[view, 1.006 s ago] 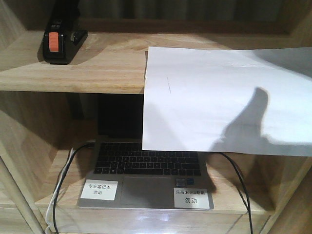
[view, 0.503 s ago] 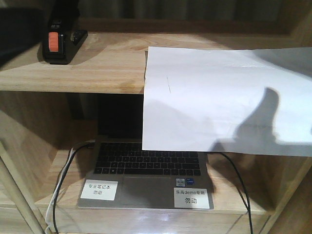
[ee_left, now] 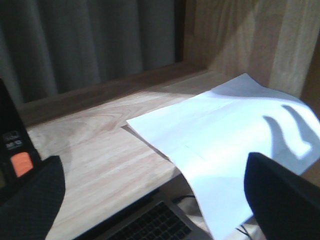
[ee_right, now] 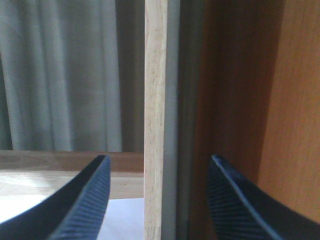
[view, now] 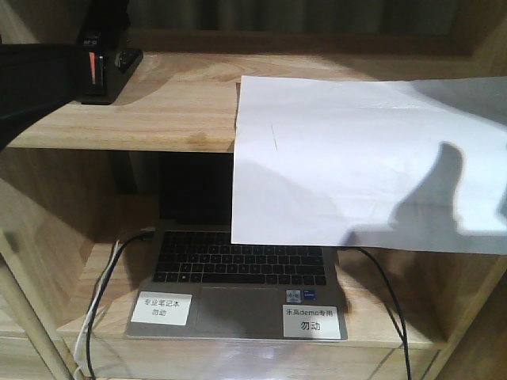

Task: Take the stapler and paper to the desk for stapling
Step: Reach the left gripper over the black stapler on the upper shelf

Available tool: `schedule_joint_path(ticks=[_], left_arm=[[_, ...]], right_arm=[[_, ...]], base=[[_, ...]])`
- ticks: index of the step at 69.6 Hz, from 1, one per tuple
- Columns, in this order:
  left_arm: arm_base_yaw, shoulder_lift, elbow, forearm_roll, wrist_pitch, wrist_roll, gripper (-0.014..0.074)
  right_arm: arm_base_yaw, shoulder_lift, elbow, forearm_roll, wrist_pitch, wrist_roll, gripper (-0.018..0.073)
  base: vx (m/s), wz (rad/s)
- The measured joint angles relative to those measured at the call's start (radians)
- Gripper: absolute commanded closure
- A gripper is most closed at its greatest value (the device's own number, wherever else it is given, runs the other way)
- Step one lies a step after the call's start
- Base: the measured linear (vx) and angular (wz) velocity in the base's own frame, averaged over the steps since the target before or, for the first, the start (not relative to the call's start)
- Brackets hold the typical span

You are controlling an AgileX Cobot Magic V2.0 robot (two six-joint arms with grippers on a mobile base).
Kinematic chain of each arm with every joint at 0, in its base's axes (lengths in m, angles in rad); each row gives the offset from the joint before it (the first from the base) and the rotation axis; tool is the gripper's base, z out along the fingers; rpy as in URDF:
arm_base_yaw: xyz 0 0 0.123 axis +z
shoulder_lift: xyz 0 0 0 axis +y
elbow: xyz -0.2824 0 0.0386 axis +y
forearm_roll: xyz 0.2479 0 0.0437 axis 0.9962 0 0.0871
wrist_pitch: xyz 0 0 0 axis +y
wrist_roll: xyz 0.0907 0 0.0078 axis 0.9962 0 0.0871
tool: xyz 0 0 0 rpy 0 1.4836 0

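Stapler (view: pixel 107 75) sits at far L of the top shelf board (view: pixel 174 103), towards the back, w/ a strip of its orange patch showing. The dark, blurred L arm (view: pixel 32 79) comes in from the L edge & hides the stapler's L part in the front view. Paper (view: pixel 356 158) lies on the same board, R side, well apart from the stapler. Its front half droops over the board edge & covers the R part of the screen of the open laptop (view: pixel 238 269) on the shelf below; a shadow falls on its R part. Laptop has 2 white labels (view: pixel 164 308) on the palm rest, & cables (view: pixel 396 313) run off both sides. L gripper (ee_left: pixel 153 167): fingers (ee_left: pixel 30 200) spread wide, nothing btwn them. Stapler is at far L of that wrist view, just beside the L finger; touching or not, can't tell. Paper is ahead to the R, grey curtain (ee_left: pixel 90 40) behind. R gripper (ee_right: pixel 157 167): fingers (ee_right: pixel 82 197) about half open, holding nothing. An upright board (ee_right: pixel 155 100) stands edge-on straight ahead in the gap, w/ a bit of the paper low L.
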Motion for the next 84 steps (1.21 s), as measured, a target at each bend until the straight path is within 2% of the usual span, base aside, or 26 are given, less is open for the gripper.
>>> schedule_joint_path(ticks=[8, 15, 21, 34, 46, 61, 74, 84], left_arm=[[0.0, 0.032, -0.026, 0.111, 0.016, -0.109, -0.0105], [0.0, 0.104, -0.109, 0.208, 0.068, -0.204, -0.0101], [0.0, 0.182, -0.198, 0.259, 0.115, -0.24, -0.0099], [0.0, 0.362, -0.414, 0.308, 0.232, -0.267, -0.0087], [0.012, 0.507, -0.599, 0.391, 0.374, -0.349, -0.008], [0.092, 0.637, -0.774, 0.388, 0.451, -0.371, -0.0065], [0.183, 0.707, -0.813, 0.283, 0.485, -0.371, -0.0052], [0.23, 0.759, -0.813, 0.239, 0.491, -0.37, -0.0027]], right_arm=[[0.0, 0.0, 0.0, 0.0, 0.0, 0.0, 0.0171], [0.0, 0.0, 0.0, 0.0, 0.0, 0.0, 0.0171], [0.0, 0.0, 0.0, 0.0, 0.0, 0.0, 0.0171], [0.0, 0.0, 0.0, 0.0, 0.0, 0.0, 0.0171], [0.0, 0.0, 0.0, 0.0, 0.0, 0.0, 0.0171], [0.0, 0.0, 0.0, 0.0, 0.0, 0.0, 0.0171], [0.0, 0.0, 0.0, 0.0, 0.0, 0.0, 0.0171], [0.0, 0.0, 0.0, 0.0, 0.0, 0.0, 0.0171]], base=[[0.0, 0.0], [0.0, 0.0], [0.0, 0.0], [0.0, 0.0], [0.0, 0.0], [0.0, 0.0], [0.0, 0.0], [0.0, 0.0]])
